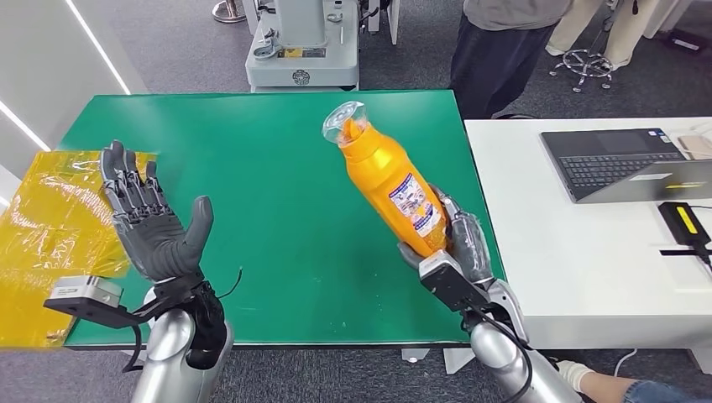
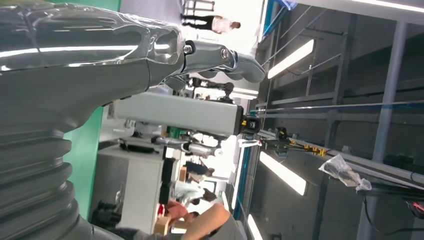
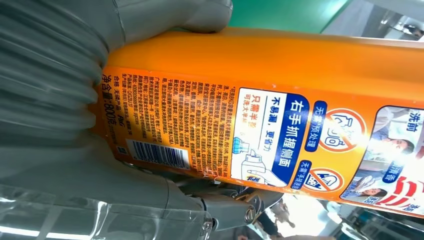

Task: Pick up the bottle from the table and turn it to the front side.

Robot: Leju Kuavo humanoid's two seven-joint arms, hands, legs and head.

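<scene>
Head view: the right hand [image 1: 458, 248] grips the lower body of the orange bottle [image 1: 390, 180], fingers wrapped around it. The bottle is lifted clear of the green table [image 1: 277, 193] and tilted, its clear cap [image 1: 342, 123] leaning up and to the left; a printed label faces the camera. The left hand [image 1: 151, 222] is raised over the table's left part, palm open, fingers spread apart and holding nothing. A yellow sheet [image 1: 50, 227] lies at the table's left edge. To the right stands a white table [image 1: 588, 277] carrying a laptop [image 1: 625, 164]. A person [image 1: 504, 42] stands beyond the far edge.

Left wrist view: the grey ribbed cover and thumb of the left hand [image 2: 150, 60] extend into open air (nothing between the fingers).

Right wrist view: the right hand [image 3: 75, 130] clamps the bottle [image 3: 280, 85] near its base; the back label with barcode [image 3: 157, 154] and dense text faces this camera.
</scene>
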